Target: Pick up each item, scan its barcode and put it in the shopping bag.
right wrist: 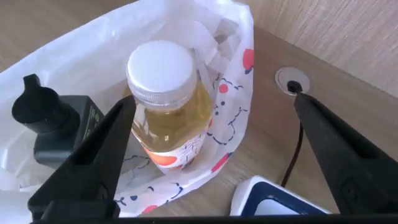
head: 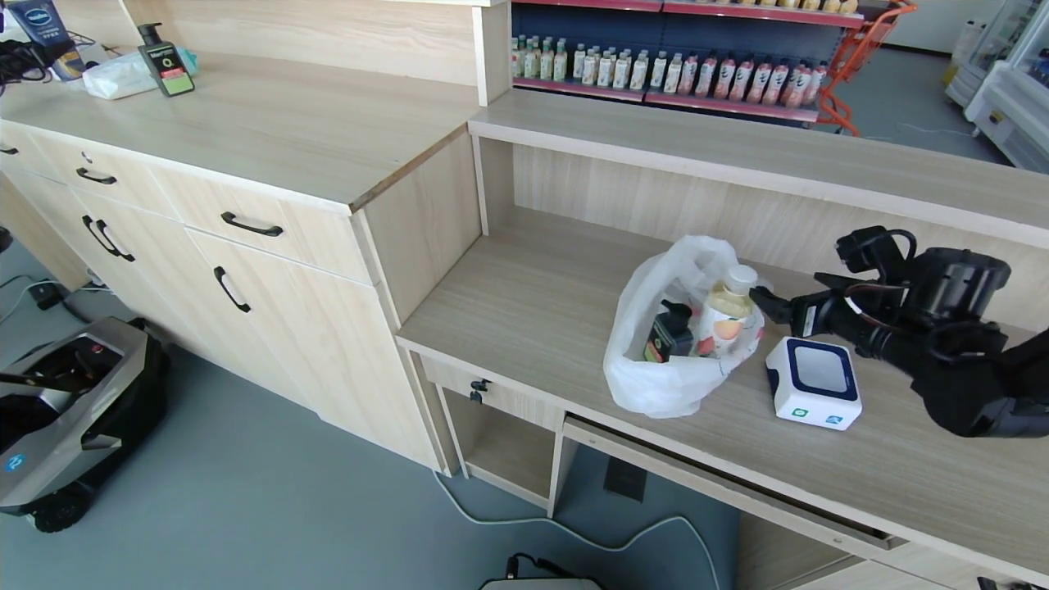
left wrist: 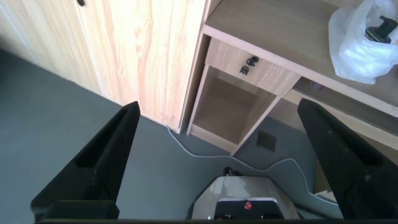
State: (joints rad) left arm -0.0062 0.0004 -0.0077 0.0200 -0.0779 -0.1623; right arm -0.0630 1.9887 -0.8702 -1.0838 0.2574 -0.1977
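Shopping bag [head: 656,385] holding two bottles on a wooden surface [head: 541,311], right tool [right wrist: 211,109] beside it.
A pale juice bottle [head: 728,315] and a dark pump bottle [head: 668,334] stand inside the bag, with a white scanner [head: 814,381] just beside it. Right tool spread wide, empty, at the bag's mouth. Left tool [left wrist: 217,109] wide open, empty, above the floor.

Thin glossy plastic shopping bag [head: 647,393], matt wood-grain counter [head: 533,303], clear plastic bottle [head: 728,315]

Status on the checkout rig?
Left gripper open, above floor. Right gripper open at bottle. Bottle and pump bottle inside shopping bag. Scanner beside bag.
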